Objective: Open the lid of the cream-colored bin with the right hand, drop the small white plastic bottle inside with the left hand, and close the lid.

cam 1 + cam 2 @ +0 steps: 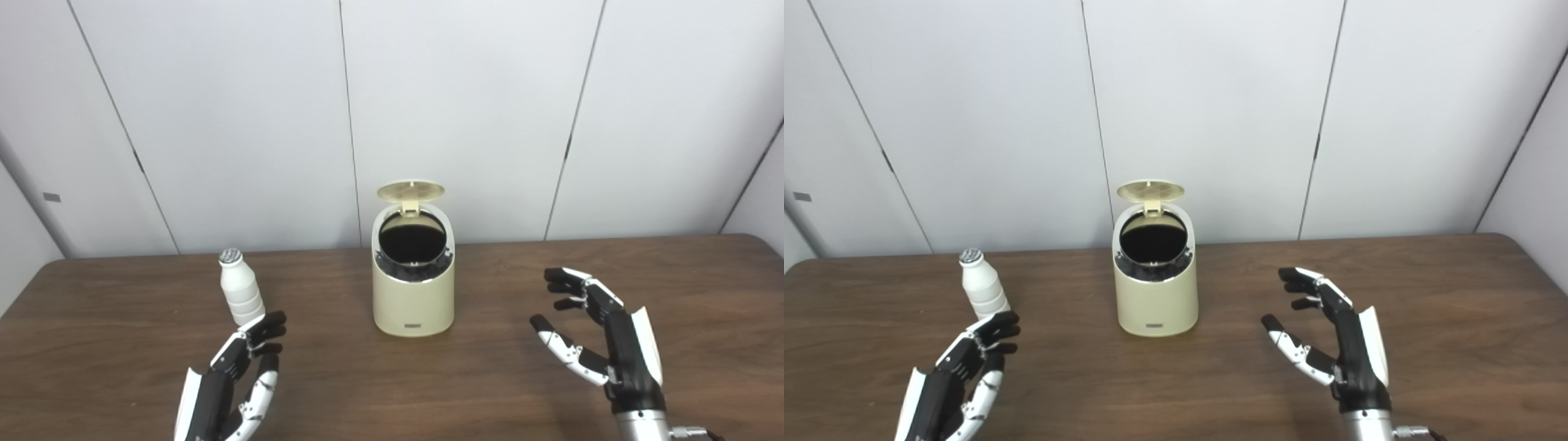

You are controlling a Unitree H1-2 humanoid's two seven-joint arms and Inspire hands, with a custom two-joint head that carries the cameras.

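Left eye view: cream-colored cylindrical plastic bin (413,294) stands upright on the dark brown wooden table (478,380), its round hinged lid (411,191) raised at the back and the dark mouth exposed. Small white ribbed plastic bottle (240,296) with a silver foil cap stands upright to the left of the bin, apart from it. Left hand (236,380), black and white, sits in front of the bottle, fingers spread, holding nothing; its fingertips (272,323) lie just beside the bottle's base, contact not discernible. Right hand (603,334) is to the right of the bin, well apart, fingers curled loosely open, empty.

Right eye view: bin (1156,294) with lid (1150,190) up. Bottle (981,286) upright left of the bin. Left hand (958,376) open below the bottle; right hand (1335,337) open right of the bin, clear of it.
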